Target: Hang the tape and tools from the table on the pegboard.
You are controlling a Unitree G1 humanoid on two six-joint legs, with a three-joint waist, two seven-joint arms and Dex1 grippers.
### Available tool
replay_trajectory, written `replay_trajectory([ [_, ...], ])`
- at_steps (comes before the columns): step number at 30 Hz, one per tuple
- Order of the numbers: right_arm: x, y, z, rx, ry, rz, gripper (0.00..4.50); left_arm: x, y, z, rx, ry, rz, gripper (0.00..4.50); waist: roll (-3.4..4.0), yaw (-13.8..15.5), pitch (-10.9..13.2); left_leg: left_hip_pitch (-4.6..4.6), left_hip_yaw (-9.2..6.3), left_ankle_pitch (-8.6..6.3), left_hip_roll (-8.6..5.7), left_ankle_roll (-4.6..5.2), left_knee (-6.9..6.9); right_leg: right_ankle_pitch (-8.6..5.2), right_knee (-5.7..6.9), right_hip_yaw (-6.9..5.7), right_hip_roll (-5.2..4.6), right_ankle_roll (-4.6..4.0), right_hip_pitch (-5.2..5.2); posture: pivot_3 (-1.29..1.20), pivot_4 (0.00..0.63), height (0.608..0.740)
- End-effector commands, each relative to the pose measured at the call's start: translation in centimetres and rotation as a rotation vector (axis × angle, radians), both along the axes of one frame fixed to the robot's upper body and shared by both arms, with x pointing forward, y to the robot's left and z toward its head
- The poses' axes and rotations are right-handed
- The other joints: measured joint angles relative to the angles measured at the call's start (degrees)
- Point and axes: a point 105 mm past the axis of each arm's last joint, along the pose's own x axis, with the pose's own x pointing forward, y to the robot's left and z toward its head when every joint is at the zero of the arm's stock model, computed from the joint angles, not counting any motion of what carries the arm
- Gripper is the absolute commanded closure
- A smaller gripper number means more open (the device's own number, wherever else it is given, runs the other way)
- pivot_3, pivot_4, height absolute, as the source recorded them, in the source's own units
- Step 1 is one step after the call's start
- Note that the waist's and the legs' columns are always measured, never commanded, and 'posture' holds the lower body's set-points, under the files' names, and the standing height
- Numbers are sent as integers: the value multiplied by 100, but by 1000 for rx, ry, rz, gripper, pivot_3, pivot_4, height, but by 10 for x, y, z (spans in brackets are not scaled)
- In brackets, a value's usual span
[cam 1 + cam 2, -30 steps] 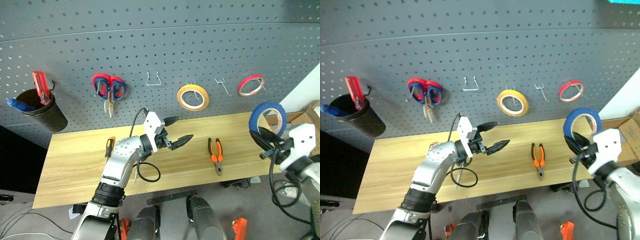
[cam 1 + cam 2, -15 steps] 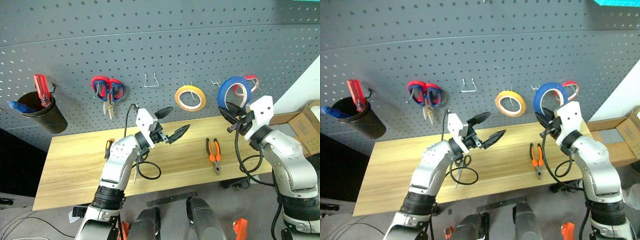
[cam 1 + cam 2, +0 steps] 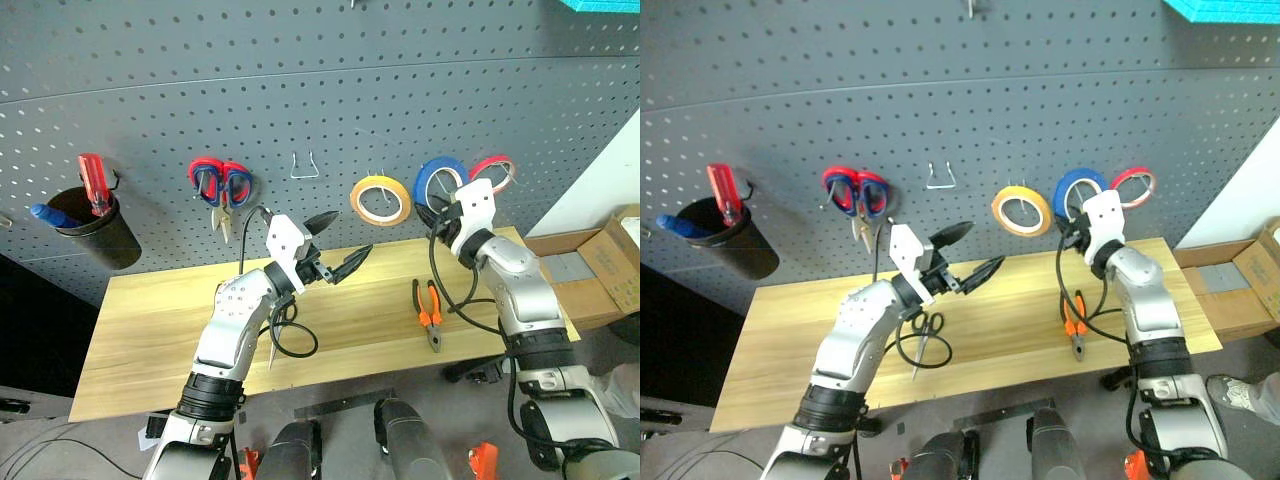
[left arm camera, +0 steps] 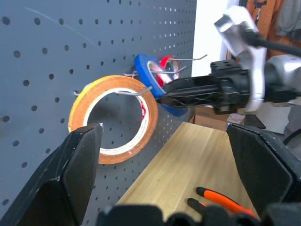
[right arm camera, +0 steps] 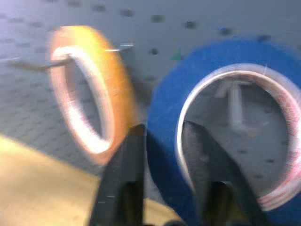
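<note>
Blue tape sits up against the pegboard, between the yellow tape ring at its nine o'clock and the red tape ring at its three o'clock. The right gripper reaches up to it from the surface, and in the right wrist view its two black fingers straddle the lower edge of the blue ring, one outside the band and one inside (whether they pinch the band or stand slightly off it cannot be told). In the left wrist view the blue ring lies over a metal hook that juts from the board; whether it hangs on that hook is unclear.

The left gripper hangs above the middle of the surface with its fingers spread wide and nothing between them, pointing toward the yellow ring.

On the pale wooden planks the pliers lie at about six o'clock from the blue tape, orange handles toward the board. The small black-handled scissors lie under the left forearm, and the slim screwdriver seems to lie just beside them, partly hidden by a black cable.

Elsewhere on the board: red-and-blue scissors hang at nine o'clock of an empty wire hook, and farther that way a black cup holds a red-handled screwdriver.
</note>
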Motion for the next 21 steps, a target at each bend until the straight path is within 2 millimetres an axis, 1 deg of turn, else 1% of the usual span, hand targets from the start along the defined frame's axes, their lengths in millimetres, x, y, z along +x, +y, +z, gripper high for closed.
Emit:
replay_trajectory([
  [1, -5, -11, 10, 10, -42, -25, 1886, -3, -3, 8, 8, -39, -18, 0, 0, 18, -4, 0, 2, 0, 2, 0, 0, 0, -1, 17, 0, 0, -1, -206, 161, 740],
  [4, -21, -15, 6, -43, -14, 4, 862, -3, -6, 5, 17, -32, -31, 0, 0, 66, -5, -1, 5, -1, 2, 1, -1, 0, -1, 34, 3, 0, -2, -213, 168, 740],
  [6, -40, -18, 0, -97, 41, 39, 215, -2, -7, 0, 30, -23, -35, 0, 2, 102, -5, -1, 12, -2, 1, 2, 0, 1, -2, 41, 5, 3, -2, -213, 173, 740],
  [7, -46, -19, -3, -112, 63, 50, 70, -1, -8, -2, 35, -19, -35, 0, 1, 119, -6, -1, 13, -6, 1, 10, 0, 1, -2, 44, 5, 3, -2, -213, 173, 740],
  [8, -54, -23, -4, -124, 84, 51, 70, -1, -7, -7, 47, -9, -32, 0, 2, 139, -7, 0, 13, -9, 2, 16, 2, 2, -2, 44, 6, 5, -1, -221, 175, 740],
  [9, -67, -30, -10, -120, 134, 54, 70, -2, -6, -19, 107, -3, -45, 0, 2, 136, -7, 3, 19, -10, 2, 17, 2, 4, -2, 50, 9, 8, -1, -230, 178, 740],
  [10, -82, -32, -17, -105, 188, 84, 70, -4, -5, -31, 148, 19, -60, 0, 4, 142, -9, 7, 25, -12, 4, 21, 2, 5, -1, 54, 10, 10, -1, -240, 183, 740],
  [12, -107, -27, -31, -90, 283, 162, 70, -4, 1, -46, 160, 94, -59, 0, 6, 151, -20, 11, 25, -15, 14, 24, -1, 5, -3, 56, 12, 11, 3, -241, 187, 740],
  [13, -112, -24, -42, -106, 332, 176, 70, -3, 4, -50, 147, 123, -47, 0, 4, 137, -21, 14, 30, -16, 26, 25, -1, 5, -5, 56, 21, 11, 7, -242, 190, 740],
  [15, -114, -22, -59, -127, 420, 149, 70, -7, 11, -61, 161, 165, -46, 0, -4, 67, -16, 21, 56, -17, 41, 28, -1, 5, -9, 60, 29, 11, 6, -244, 211, 740],
  [17, -102, -31, -85, -141, 536, 15, 70, -16, 16, -75, 226, 191, -82, 0, -9, 6, -13, 38, 96, -19, 50, 33, 0, 5, -8, 71, 31, 14, 11, -237, 222, 740],
  [19, -86, -46, -113, -125, 656, -176, 70, -27, 20, -90, 283, 239, -121, 0, -24, -51, -7, 84, 127, -19, 61, 35, -1, 3, -10, 90, 34, 30, 41, -220, 231, 740],
  [21, -75, -55, -122, -114, 684, -292, 70, -34, 24, -96, 323, 253, -126, 0, -31, -44, 0, 103, 132, -18, 63, 39, 1, 4, -14, 92, 33, 30, 65, -195, 239, 740],
])
